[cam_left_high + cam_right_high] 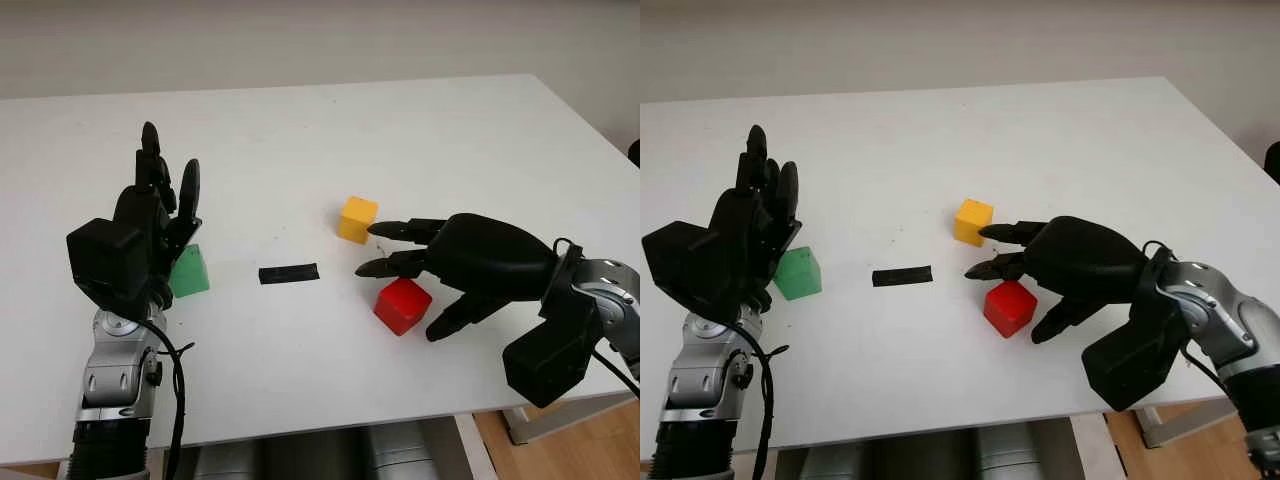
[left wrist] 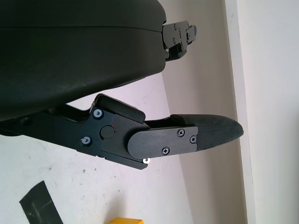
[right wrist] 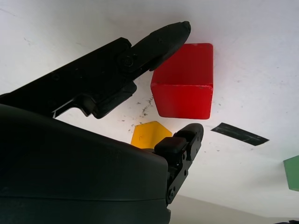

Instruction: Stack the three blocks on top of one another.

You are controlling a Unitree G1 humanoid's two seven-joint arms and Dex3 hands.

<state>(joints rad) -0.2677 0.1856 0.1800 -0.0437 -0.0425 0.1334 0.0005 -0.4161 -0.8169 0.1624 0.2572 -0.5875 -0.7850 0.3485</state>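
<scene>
Three blocks lie apart on the white table [image 1: 300,130]: a red block [image 1: 402,305] at the front right, a yellow block [image 1: 357,219] just behind it, and a green block [image 1: 189,271] at the left. My right hand [image 1: 396,283] hovers open over the red block, its two long fingers pointing left above the block and its thumb [image 1: 440,328] on the block's right side. In the right wrist view the red block [image 3: 184,79] sits between the fingers, ungrasped. My left hand [image 1: 160,190] is held about level and open, just left of and above the green block.
A strip of black tape [image 1: 289,273] lies flat between the green and red blocks. The table's front edge runs close below both arms, and its right edge lies beyond the right forearm [image 1: 560,330].
</scene>
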